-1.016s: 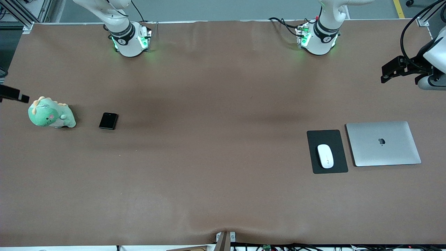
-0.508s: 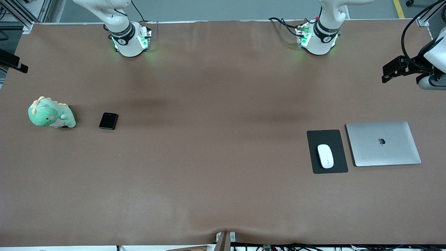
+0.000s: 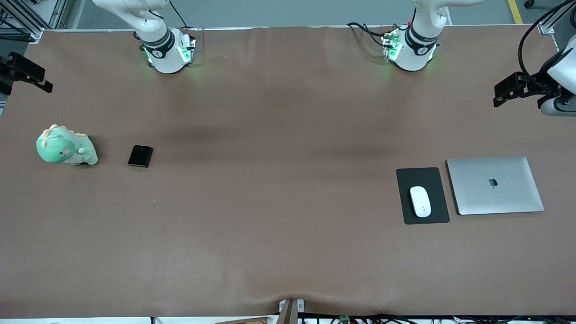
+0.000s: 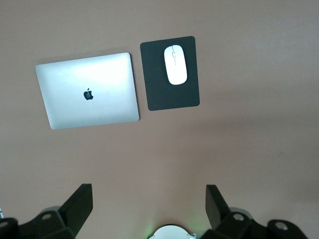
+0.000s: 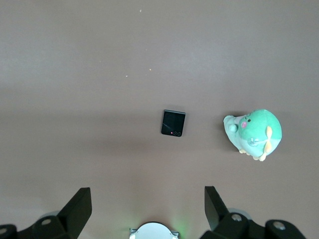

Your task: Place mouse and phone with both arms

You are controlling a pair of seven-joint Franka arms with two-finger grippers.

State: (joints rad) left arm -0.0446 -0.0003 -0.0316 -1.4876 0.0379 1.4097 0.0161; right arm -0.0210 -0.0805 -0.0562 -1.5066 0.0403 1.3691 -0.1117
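Observation:
The white mouse (image 3: 420, 201) (image 4: 175, 64) lies on a black pad (image 3: 432, 180) (image 4: 169, 94) toward the left arm's end of the table. The small black phone (image 3: 140, 155) (image 5: 173, 123) lies flat toward the right arm's end. High over the table's edge at its own end hangs my left gripper (image 3: 499, 92) (image 4: 148, 196), open and empty. My right gripper (image 3: 38, 76) (image 5: 148, 196) hangs the same way at its own end, open with nothing between its fingers. Each wrist view looks down from well above its object.
A closed silver laptop (image 3: 495, 185) (image 4: 87, 89) lies beside the pad, closer to the left arm's end. A green plush dinosaur (image 3: 65, 146) (image 5: 254, 133) sits beside the phone, closer to the right arm's end. Brown tabletop (image 3: 279, 180) spans the middle.
The right gripper has shifted up the front view along the table's end and slightly inward. The left gripper has barely moved. Mouse and phone lie where they were.

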